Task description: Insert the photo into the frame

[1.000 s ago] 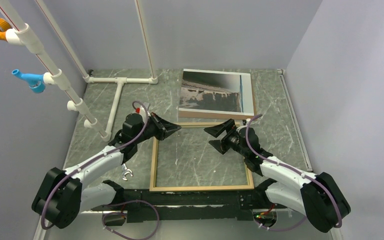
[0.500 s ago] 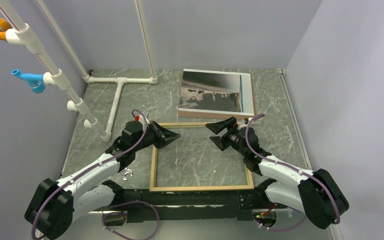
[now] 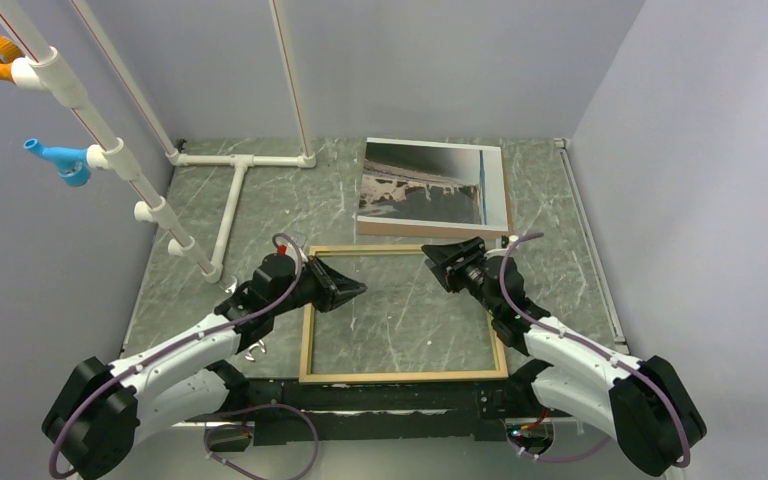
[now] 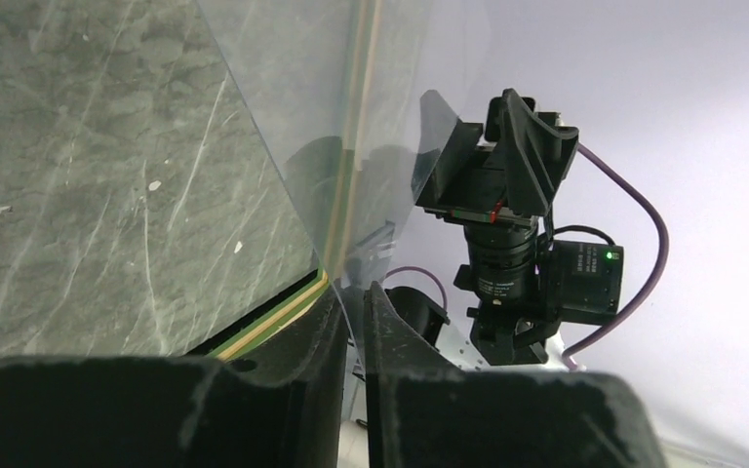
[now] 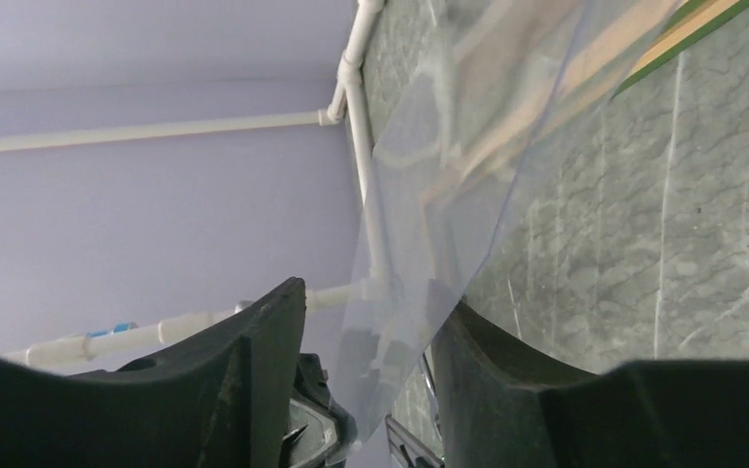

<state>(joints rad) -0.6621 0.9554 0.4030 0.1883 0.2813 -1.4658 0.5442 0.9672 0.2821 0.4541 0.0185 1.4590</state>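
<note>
- The left gripper (image 4: 353, 292) is keeping its fingers (image 4: 307, 366) narrow, nearly together. A corner of the clear pane (image 4: 283, 117) is running into the slit between them. It is looking pinched there, with the sheet rising bowed off the table (image 3: 260, 210).
- The right gripper (image 5: 371, 297) is holding its fingers (image 5: 263, 341) well apart, and the pane's other corner is hanging in the gap. Whether it is touching either pad I cannot tell.
- From above, the left gripper is sitting over the ten o'clock corner of the frame (image 3: 308, 330) and the right over its one o'clock corner. The two are facing each other across the opening.
- The frame is lying flat, tan face up, just beyond the arms' bases. A strip of its tan-and-green border is showing beside the left fingertips.
- The photo (image 3: 425, 180) is lying picture-up at twelve o'clock from the frame, apart from both grippers, on a brown board (image 3: 400, 229). It is not yet in the frame.
- As I am reading it, the step in hand is handling the pane above the frame — preparation, with the photo itself untouched.
- The next move is calling for the right fingers to be closing squarely on the sheet's corner before the left lets go. The pane is thin and springy, so a shallow bite is likely to slip.
</note>
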